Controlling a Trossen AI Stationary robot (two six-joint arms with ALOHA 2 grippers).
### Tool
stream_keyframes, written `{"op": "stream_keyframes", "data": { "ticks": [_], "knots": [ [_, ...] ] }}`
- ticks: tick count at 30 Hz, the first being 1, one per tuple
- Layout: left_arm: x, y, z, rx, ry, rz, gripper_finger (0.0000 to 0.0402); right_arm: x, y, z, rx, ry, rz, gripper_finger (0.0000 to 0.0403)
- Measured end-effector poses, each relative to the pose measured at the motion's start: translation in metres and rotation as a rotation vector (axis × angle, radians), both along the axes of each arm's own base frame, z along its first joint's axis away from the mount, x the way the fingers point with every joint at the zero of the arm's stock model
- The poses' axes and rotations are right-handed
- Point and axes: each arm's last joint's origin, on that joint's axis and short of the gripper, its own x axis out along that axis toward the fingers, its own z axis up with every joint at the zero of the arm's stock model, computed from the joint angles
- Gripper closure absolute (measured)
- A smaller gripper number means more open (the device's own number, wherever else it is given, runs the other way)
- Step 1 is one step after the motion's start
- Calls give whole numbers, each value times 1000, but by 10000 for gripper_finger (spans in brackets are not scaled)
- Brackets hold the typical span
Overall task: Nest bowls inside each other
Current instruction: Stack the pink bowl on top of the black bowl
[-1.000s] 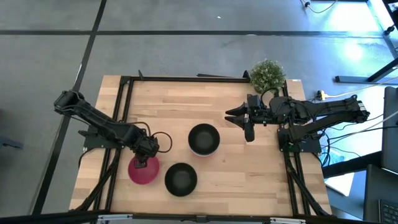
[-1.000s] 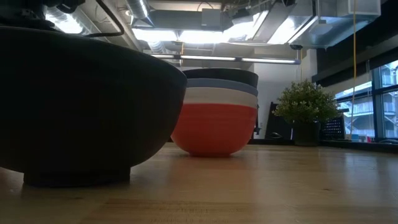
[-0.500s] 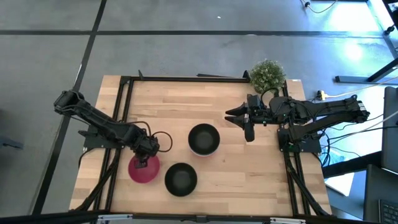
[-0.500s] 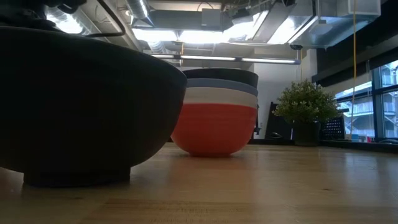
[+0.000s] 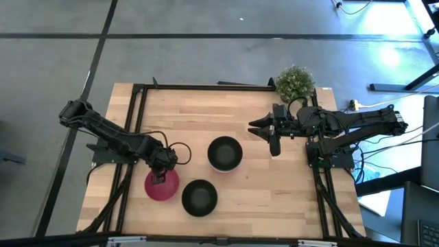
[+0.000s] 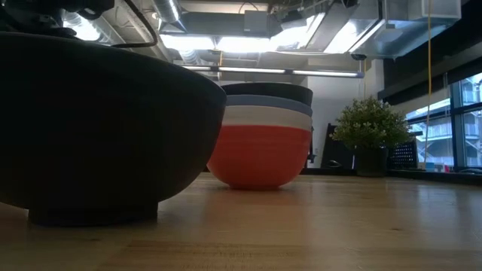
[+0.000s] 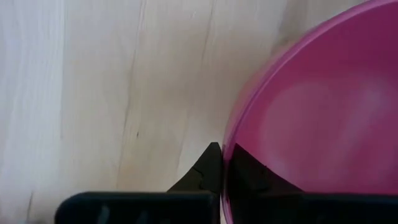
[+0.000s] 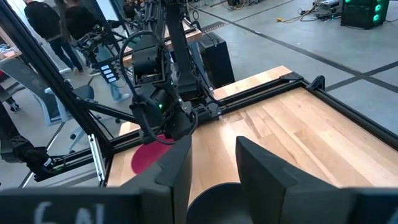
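High view: left gripper (image 5: 160, 178) clamped on magenta-pink bowl (image 5: 162, 186) rim, lower left; single black bowl (image 5: 199, 197) just beside; nested stack (image 5: 225, 153) at centre. Right gripper (image 5: 259, 127) spread, idle, centre right; potted plant (image 5: 295, 82) above.

Low view: black bowl (image 6: 98, 135) blocking left half; red-bottomed stack (image 6: 260, 135) behind on the wooden table (image 6: 316, 226).

Left wrist view: glossy pink rim pinched between fingers (image 7: 208, 174).

Wood table (image 5: 240, 199): pink bowl (image 5: 162, 186), black bowl (image 5: 199, 197), nested bowl stack (image 5: 225, 154), potted plant (image 5: 295, 82).
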Motion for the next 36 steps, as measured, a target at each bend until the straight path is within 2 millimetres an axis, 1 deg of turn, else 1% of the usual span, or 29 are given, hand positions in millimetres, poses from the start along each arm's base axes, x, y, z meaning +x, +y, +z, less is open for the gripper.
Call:
{"op": "stream_keyframes", "data": {
  "ticks": [4,8,12,16,20,24,31,33,36],
  "knots": [
    [3,3,1,-8,-21,0,399,0,0,0,-1,2,-1,277],
    [7,9,7,2,-26,9,399,0,0,-2,-4,21,-1,277],
    [11,20,16,11,-28,37,399,-1,0,-4,-29,45,3,277],
    [16,34,30,0,-78,71,399,-1,0,-6,-54,71,8,277],
    [23,44,52,-37,-163,83,399,-2,-1,-9,-59,101,7,277],
    [32,57,84,-29,-253,75,399,-3,-1,-10,-63,116,8,277],
    [40,78,140,3,-429,90,399,-5,-1,-17,-71,187,9,277],
    [46,82,151,13,-465,86,399,-5,-1,-18,-72,199,9,277],
    [59,87,156,25,-468,72,399,-6,-1,-18,-74,202,10,277]
  ]
}}
